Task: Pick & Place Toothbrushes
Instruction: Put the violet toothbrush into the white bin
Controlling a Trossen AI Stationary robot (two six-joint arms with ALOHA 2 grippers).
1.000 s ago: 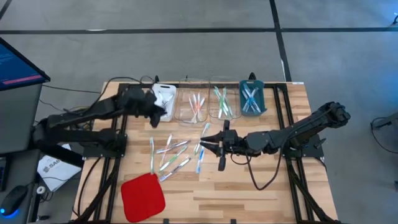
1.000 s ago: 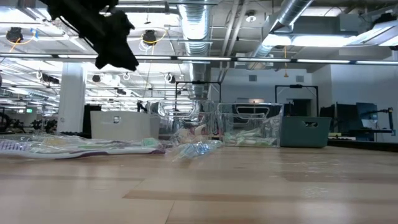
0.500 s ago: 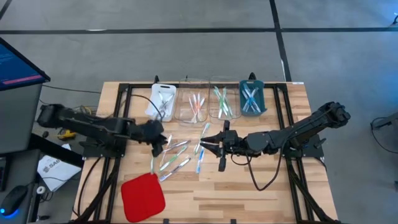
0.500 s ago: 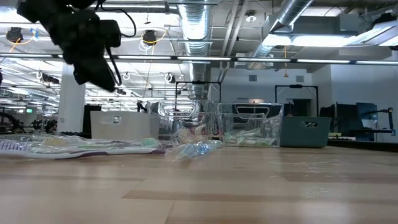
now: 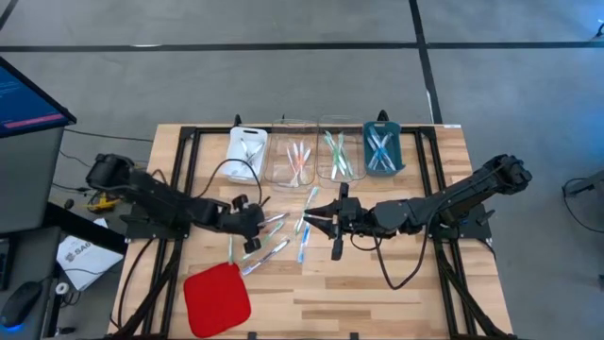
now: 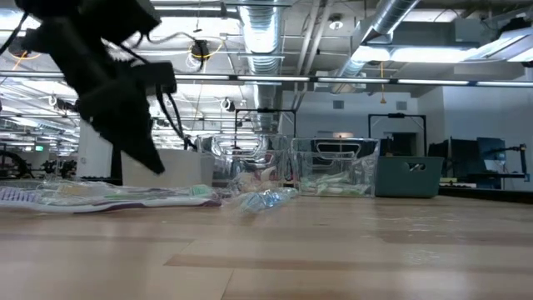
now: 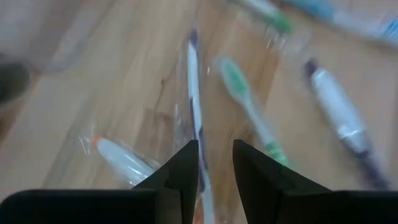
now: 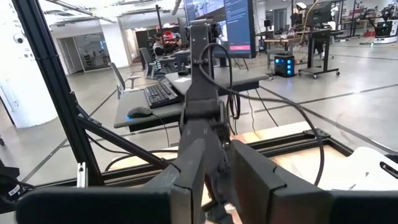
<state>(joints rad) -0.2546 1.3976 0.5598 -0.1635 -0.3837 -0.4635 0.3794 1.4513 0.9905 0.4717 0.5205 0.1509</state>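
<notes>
Several loose toothbrushes (image 5: 274,231) lie flat on the wooden table, in the middle. In the low view they show as a flat heap (image 6: 125,195). My left gripper (image 5: 255,215) hangs just above the left part of the heap, slanting down, its tips (image 6: 154,165) clear of the wood. It is open by a narrow gap (image 7: 215,163). A purple-tipped brush (image 7: 193,87) lies below that gap and a green one (image 7: 247,102) beside it. My right gripper (image 5: 306,219) waits level over the heap's right side, narrowly open (image 8: 219,182).
Four small trays stand in a row at the far side, each with brushes inside: a white one (image 5: 247,151), two clear ones (image 5: 293,162) (image 5: 336,157) and a teal one (image 5: 381,151). A red square pad (image 5: 217,297) lies near the front left.
My left gripper has swung away from the white tray toward the near edge and a little to the right. It has sunk to just above the loose brushes and has rolled about its own line. The brushes have not moved.
</notes>
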